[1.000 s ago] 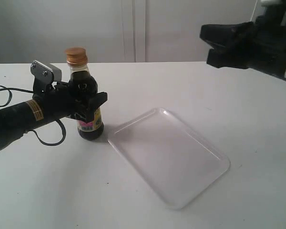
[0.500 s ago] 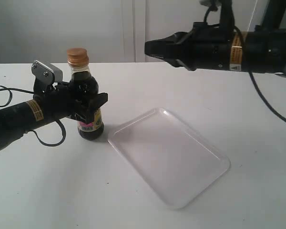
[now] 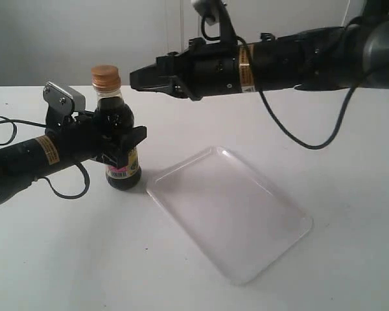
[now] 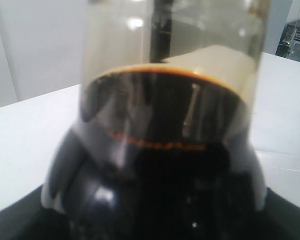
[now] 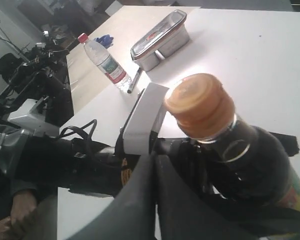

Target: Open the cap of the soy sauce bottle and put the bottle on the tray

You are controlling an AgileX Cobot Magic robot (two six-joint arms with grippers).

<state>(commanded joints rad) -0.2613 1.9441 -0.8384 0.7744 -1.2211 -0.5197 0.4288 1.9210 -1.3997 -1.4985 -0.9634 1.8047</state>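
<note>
Right claw (image 3: 135, 78) level beside the cap (image 3: 105, 76).

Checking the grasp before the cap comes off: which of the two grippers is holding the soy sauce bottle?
The left gripper, clamped around the soy sauce bottle on the table. The right gripper holds nothing; it hovers beside the cap.

My left gripper (image 3: 120, 146) reaches in low from nine o'clock, jaws clamped on the soy sauce bottle (image 3: 117, 139), while my right gripper (image 3: 137, 76) stretches across from three o'clock, fingers pressed together, raised near the cap (image 3: 105, 76).
</note>
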